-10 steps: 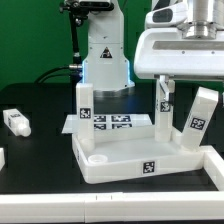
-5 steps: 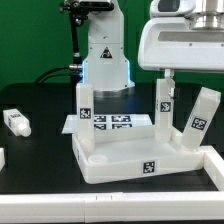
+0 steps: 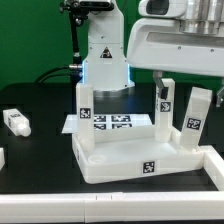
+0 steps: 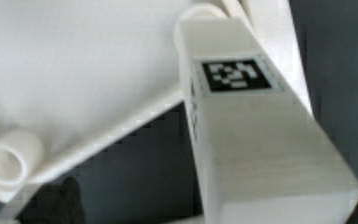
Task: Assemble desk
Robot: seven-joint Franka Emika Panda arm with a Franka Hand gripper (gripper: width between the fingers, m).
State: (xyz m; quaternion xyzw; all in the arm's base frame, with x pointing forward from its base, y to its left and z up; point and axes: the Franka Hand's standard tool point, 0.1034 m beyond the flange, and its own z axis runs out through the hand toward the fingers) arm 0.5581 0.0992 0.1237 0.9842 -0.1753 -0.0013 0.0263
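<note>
Desk leg point(image 3: 197, 112) shifted toward exterior view's left, arm point(image 3: 175, 45) moved likewise.

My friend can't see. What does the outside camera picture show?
A white desk top lies on a black table, two tagged legs standing upright and a third leaning at its edges, below the robot's gripper. A fourth leg lies loose at the exterior view's left.

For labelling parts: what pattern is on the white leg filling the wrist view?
The white plastic square-post leg carries a black-and-white square tag; wrist view.
</note>
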